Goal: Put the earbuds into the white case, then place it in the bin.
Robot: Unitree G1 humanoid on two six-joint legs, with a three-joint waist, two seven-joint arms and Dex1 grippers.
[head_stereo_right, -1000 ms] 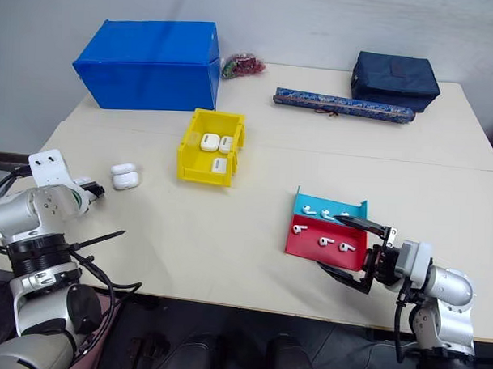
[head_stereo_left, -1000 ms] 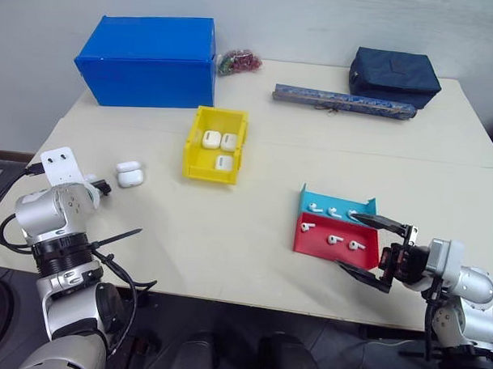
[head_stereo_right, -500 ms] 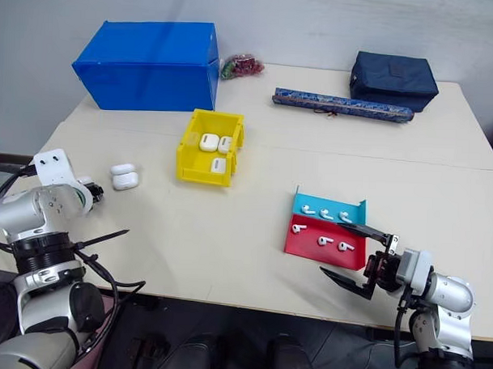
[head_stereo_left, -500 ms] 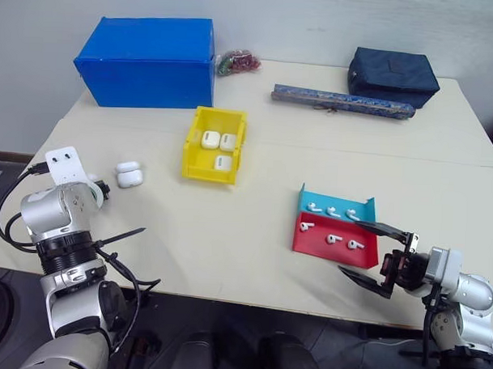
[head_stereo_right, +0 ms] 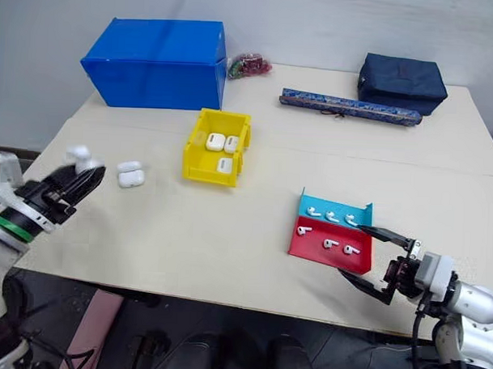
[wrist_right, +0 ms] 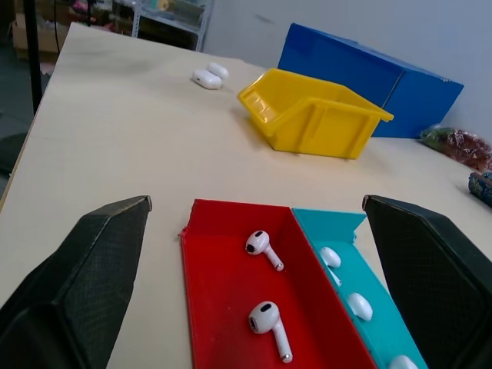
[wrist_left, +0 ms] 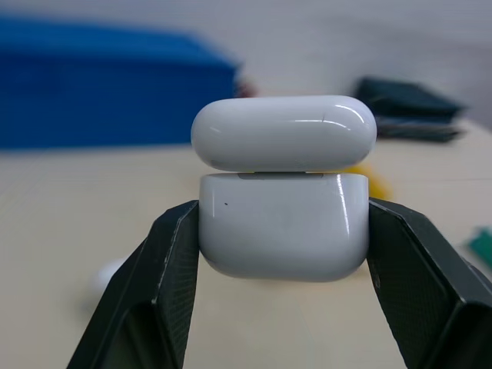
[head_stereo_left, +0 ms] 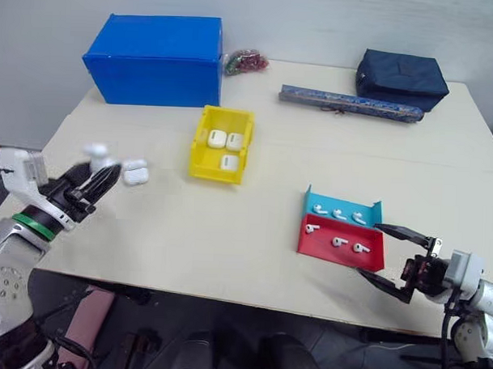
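Left end effector [wrist_left: 281, 231] has lifted a glossy white rounded case [wrist_left: 281, 188], pinching it. Right end effector [wrist_right: 254, 254] spread, facing tiny white earbuds [wrist_right: 263, 247]. Next: bring case to earbuds.

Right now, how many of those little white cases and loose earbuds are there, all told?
White cases: 5 (3 in the yellow bin, 1 on the table, 1 in the left gripper)
Earbuds: 6 (3 in the teal tray, 3 in the red tray)
Total: 11
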